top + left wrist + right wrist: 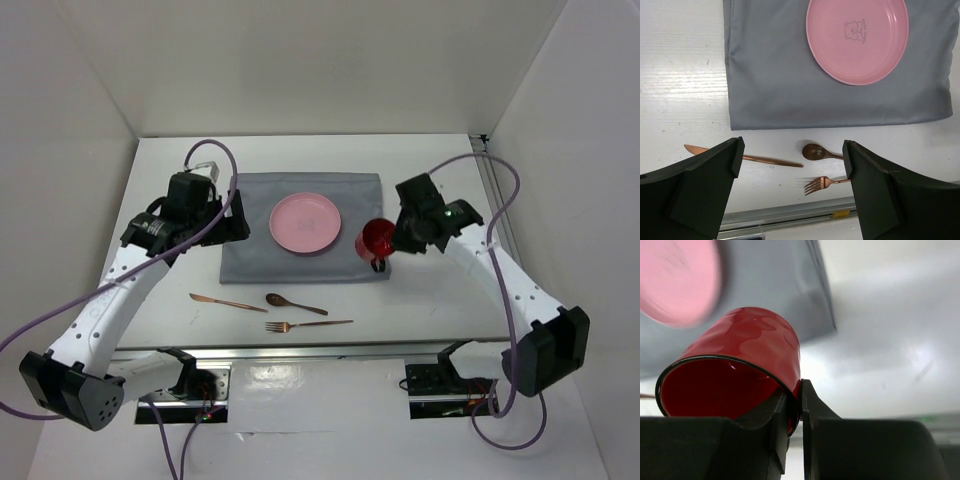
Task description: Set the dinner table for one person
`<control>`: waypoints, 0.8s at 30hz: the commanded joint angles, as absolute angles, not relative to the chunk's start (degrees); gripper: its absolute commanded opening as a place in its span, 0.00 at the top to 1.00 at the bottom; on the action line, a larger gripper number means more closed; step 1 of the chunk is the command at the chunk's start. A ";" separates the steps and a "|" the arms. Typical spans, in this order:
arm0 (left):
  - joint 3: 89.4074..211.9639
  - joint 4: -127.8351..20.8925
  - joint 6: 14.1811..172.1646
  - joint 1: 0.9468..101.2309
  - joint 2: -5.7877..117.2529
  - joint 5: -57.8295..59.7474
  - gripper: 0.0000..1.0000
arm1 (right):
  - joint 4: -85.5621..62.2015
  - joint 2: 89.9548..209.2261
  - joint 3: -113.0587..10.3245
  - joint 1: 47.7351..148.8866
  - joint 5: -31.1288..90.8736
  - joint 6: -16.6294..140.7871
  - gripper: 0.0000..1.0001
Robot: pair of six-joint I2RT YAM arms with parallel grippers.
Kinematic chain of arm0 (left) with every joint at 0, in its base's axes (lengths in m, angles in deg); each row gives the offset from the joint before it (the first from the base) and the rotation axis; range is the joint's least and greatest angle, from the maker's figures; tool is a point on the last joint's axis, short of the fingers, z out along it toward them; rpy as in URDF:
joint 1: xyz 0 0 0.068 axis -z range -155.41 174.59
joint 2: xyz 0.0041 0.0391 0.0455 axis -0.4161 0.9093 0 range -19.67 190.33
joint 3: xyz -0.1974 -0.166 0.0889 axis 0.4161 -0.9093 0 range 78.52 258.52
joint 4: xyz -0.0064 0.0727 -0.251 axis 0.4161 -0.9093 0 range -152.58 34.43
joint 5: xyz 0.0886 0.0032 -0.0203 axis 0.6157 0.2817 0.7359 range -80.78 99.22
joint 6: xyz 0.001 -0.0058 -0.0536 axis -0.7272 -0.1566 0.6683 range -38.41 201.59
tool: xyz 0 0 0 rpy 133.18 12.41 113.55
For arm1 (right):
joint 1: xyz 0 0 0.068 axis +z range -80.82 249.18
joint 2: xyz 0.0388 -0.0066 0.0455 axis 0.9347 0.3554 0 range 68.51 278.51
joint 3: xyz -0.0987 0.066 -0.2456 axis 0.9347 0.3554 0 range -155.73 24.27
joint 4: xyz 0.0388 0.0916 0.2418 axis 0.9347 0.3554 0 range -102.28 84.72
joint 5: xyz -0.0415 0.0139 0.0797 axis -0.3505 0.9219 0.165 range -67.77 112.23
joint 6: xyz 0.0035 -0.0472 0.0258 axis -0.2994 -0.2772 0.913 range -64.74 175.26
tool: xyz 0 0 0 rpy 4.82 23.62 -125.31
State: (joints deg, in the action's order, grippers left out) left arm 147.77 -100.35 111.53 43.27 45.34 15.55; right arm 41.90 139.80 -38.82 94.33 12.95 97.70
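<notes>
A pink plate [305,222] lies on a grey cloth mat [250,255] on the white dinner table [440,300]; both also show in the left wrist view, plate [857,39] and mat [775,75]. A copper knife [227,301], spoon [294,303] and fork [308,325] lie on the table near its front edge. My left gripper [792,167] is open and empty above the middle of the mat's left edge. My right gripper [795,405] is shut on the rim of a red cup [740,365], held tilted above the mat's right edge [378,240].
A metal rail [320,350] runs along the table's front edge. White walls enclose the table at the left, back and right. Purple cables loop off both arms. The knife [740,156], spoon [817,151] and fork [822,183] also show between the left fingers.
</notes>
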 commanded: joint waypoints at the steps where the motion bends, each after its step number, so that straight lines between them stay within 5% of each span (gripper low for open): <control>1: 149.27 -100.05 110.16 43.57 46.42 15.64 0.01 | 38.71 145.92 -49.54 91.69 10.10 92.89 1.00; 11: 143.92 -106.45 116.91 43.57 45.19 19.84 0.01 | 34.48 179.58 -83.28 85.10 15.29 87.87 1.00; 24: 133.10 -109.54 130.36 45.86 38.33 21.09 0.01 | 29.12 195.85 -91.83 83.33 12.91 87.26 1.00</control>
